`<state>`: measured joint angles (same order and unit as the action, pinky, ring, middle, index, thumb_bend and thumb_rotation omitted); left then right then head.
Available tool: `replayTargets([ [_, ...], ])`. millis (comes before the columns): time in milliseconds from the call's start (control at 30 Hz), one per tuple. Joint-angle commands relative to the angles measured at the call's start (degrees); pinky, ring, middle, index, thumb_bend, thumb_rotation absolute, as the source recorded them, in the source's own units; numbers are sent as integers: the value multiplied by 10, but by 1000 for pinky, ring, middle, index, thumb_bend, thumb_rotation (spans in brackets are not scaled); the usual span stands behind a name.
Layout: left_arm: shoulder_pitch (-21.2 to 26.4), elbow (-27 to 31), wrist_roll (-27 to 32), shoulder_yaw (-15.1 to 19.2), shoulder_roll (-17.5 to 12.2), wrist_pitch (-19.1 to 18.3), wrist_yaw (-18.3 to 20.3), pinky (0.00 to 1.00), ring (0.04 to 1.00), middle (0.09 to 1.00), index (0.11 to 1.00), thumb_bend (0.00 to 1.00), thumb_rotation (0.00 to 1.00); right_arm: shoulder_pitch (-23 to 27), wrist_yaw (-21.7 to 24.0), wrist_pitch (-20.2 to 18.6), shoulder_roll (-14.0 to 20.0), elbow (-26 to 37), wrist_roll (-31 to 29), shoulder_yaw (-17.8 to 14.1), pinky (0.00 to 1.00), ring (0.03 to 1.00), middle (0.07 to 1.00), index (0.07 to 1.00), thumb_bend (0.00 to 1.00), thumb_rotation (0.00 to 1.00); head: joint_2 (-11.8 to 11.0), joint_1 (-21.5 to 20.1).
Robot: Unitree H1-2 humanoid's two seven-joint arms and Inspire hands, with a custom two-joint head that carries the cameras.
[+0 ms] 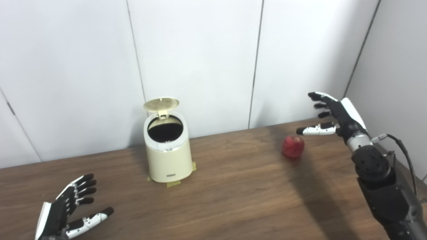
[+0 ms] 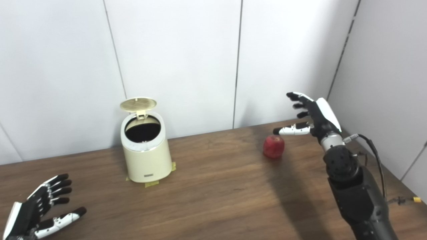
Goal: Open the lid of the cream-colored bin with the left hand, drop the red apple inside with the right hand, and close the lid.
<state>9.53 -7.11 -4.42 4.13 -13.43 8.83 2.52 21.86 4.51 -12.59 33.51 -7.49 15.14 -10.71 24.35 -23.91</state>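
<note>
The wooden table [image 1: 233,186] carries the cream-colored bin [image 1: 168,156], which stands on tape patches that probably keep it from sliding, and its lid [image 1: 161,104] is tipped up at the back so the dark mouth is free for a drop from above. Well to the right of the bin lies the red apple [image 1: 293,146], not yet picked up, with the right hand [image 1: 328,116] hovering just above and right of it, fingers spread and holding nothing. Near and left of the bin, the left hand [image 1: 71,213] is splayed and empty too, apparently waiting to close the lid.
</note>
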Motion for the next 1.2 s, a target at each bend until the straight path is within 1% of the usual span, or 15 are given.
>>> replayTargets([
  [0, 18, 24, -3, 2, -8, 5, -2, 667, 747, 782, 817, 779, 0, 25, 17, -7, 24, -3, -21, -4, 718, 826, 875, 877, 773, 107, 2, 1],
  [167, 19, 27, 5, 2, -8, -2, 3, 685, 757, 789, 822, 769, 0, 24, 39, -8, 35, -36, -36, 6, 769, 865, 893, 883, 794, 119, 2, 0],
  [267, 18, 27, 2, 3, -8, -1, 1, 673, 753, 784, 813, 789, 0, 28, 58, 1, 37, -68, -59, 7, 847, 923, 928, 906, 789, 119, 4, 0],
  [367, 16, 38, -2, 2, -7, -11, 0, 671, 747, 779, 809, 785, 0, 29, 64, 10, 37, -86, -62, 17, 891, 939, 925, 911, 855, 191, 5, 0],
  [433, 15, 42, -3, 1, -7, -14, 1, 671, 747, 779, 808, 783, 0, 31, 67, 17, 37, -100, -62, 25, 906, 944, 927, 917, 859, 197, 5, 0],
  [500, 15, 42, 2, 1, -8, -13, 4, 682, 752, 781, 810, 777, 0, 33, 66, 24, 37, -110, -57, 34, 901, 944, 926, 920, 847, 194, 6, 1],
  [600, 16, 40, 3, 1, -8, -10, 6, 669, 748, 778, 807, 786, 0, 34, 54, 31, 34, -121, -42, 51, 906, 926, 903, 913, 847, 172, 6, 1],
  [733, 12, 53, 4, 0, -7, -22, 8, 662, 749, 779, 809, 780, 0, 41, 35, 38, 26, -142, -22, 69, 915, 911, 883, 902, 832, 162, 8, 6],
  [867, 11, 57, 3, -2, -7, -24, 9, 680, 752, 780, 813, 778, 0, 49, 23, 45, 15, -164, -20, 72, 933, 906, 869, 898, 842, 176, 8, 7],
  [933, 11, 56, 5, -2, -7, -21, 9, 668, 751, 780, 811, 785, 0, 51, 23, 44, 8, -165, -27, 70, 908, 893, 869, 900, 829, 141, 8, 7],
  [1033, 11, 57, 3, -3, -6, -21, 8, 650, 742, 772, 801, 791, 0, 52, 20, 48, -1, -168, -33, 70, 893, 886, 867, 899, 815, 122, 10, 10],
  [1167, 10, 59, 6, -4, -7, -19, 11, 670, 751, 779, 805, 779, 0, 60, 10, 78, -8, -192, -31, 74, 853, 864, 854, 884, 818, 107, 11, 11],
])
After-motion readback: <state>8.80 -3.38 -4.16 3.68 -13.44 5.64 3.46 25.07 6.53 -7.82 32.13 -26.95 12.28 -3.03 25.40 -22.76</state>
